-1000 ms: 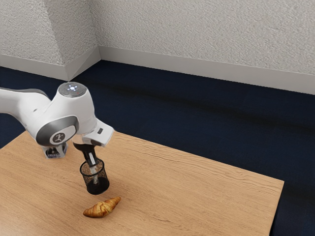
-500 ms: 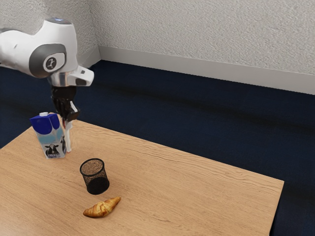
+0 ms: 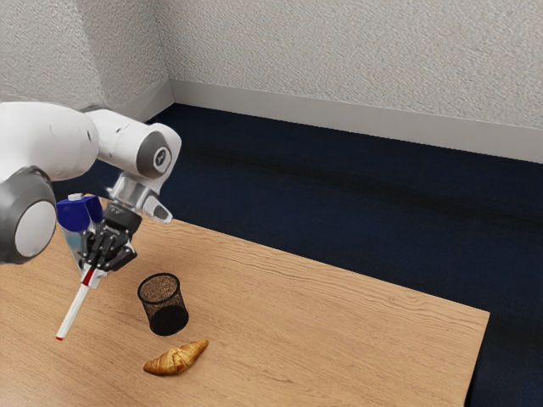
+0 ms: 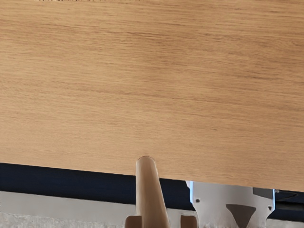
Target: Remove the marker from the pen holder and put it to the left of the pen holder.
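— Where is the white marker (image 3: 73,310)?
— Out of the black mesh pen holder (image 3: 161,303) and well apart from it, toward the exterior view's left. It slants down, red at its tip, pinched in the black claw (image 3: 91,269).
— And around the pen holder?
— A golden croissant (image 3: 176,359) on the wooden table (image 3: 339,339), near its front. Behind the pen holder, leftward in that view, a blue-topped carton (image 3: 75,217), partly hidden.

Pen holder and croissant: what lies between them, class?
Bare wooden tabletop lies between the pen holder and the croissant, seen in the exterior view.
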